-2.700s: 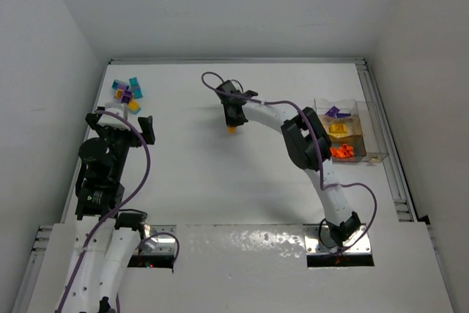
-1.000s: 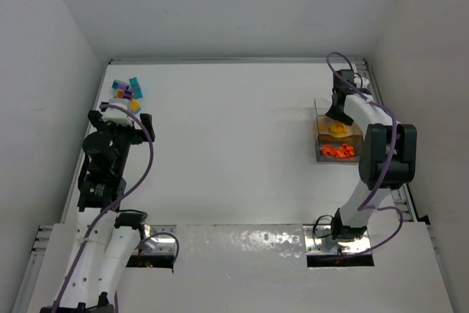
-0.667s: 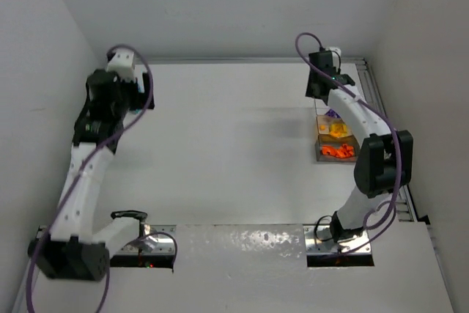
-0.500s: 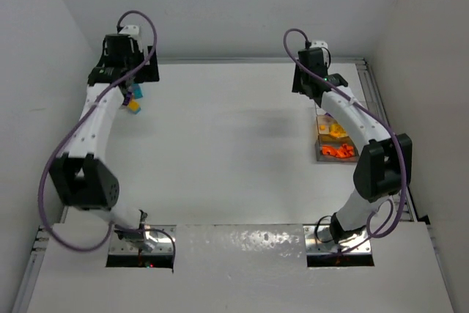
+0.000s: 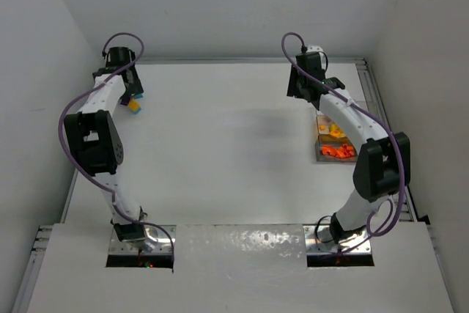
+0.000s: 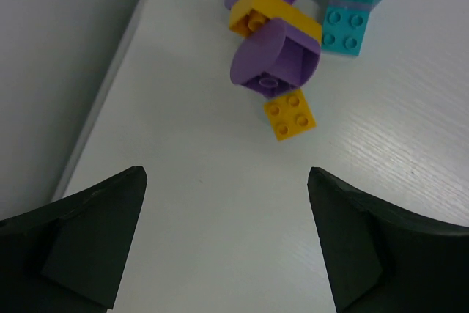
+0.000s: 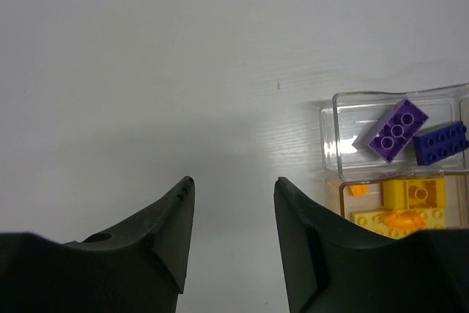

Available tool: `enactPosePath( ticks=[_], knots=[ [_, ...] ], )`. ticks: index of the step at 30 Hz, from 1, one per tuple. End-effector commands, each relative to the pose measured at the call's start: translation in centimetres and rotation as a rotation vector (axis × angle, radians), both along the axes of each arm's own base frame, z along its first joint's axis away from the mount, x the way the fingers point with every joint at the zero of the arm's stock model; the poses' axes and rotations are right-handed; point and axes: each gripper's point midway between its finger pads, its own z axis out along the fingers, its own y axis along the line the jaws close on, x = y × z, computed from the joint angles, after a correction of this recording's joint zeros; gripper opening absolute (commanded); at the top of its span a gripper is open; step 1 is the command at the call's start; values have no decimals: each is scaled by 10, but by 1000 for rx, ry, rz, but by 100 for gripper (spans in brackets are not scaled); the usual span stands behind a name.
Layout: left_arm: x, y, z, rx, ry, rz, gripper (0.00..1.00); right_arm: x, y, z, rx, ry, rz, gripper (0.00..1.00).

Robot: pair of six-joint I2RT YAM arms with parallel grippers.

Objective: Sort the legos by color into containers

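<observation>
The left gripper (image 6: 226,175) is spread wide over legos (image 6: 275,64) in the far left corner. The right gripper (image 7: 234,182), narrow and holding nothing, hangs near bins (image 7: 331,119) by the right edge.

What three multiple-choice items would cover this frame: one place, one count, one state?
1. Where on the table do the loose legos lie in the top view?
A. far-left corner
B. centre
C. beside the right arm's base

2. How many bricks does the upper compartment hold in the right wrist view?
A. one
B. two
C. four

3. How does the left gripper stand?
A. shut on a teal brick
B. shut on a yellow brick
C. open, holding nothing

Answers:
1 A, the pile sits by the far-left edge.
2 B, two lie side by side in it.
3 C, only bare table shows in its wide gap.
</observation>
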Motion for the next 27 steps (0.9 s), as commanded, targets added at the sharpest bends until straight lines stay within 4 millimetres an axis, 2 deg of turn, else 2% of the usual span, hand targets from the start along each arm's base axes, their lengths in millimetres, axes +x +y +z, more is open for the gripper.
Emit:
enactPosePath(
  ticks=[1,2,5,7,11,13,18,21,27],
  knots=[
    [28,22,19,178,-56,-80,90,2,5,-3,27,-14,-13,47],
    [33,21,3,177,-14,-125,88,3,6,-4,34,-10,-11,47],
    [41,16,-8,181,51,-238,83,5,9,-5,48,-4,-14,47],
    [42,16,-8,209,59,-277,83,7,10,-6,56,0,-19,47],
    [40,18,8,244,25,-302,82,10,13,-4,74,-9,-35,47],
    [35,14,7,191,16,-250,81,12,14,-1,80,-15,-43,47],
    [20,4,-16,23,-19,-34,79,16,15,3,41,2,-22,47],
    [26,-9,-23,-77,-88,25,78,16,12,7,16,2,-26,47],
    [35,-10,-31,-141,-143,125,75,7,4,7,-11,2,-47,47]
  ],
)
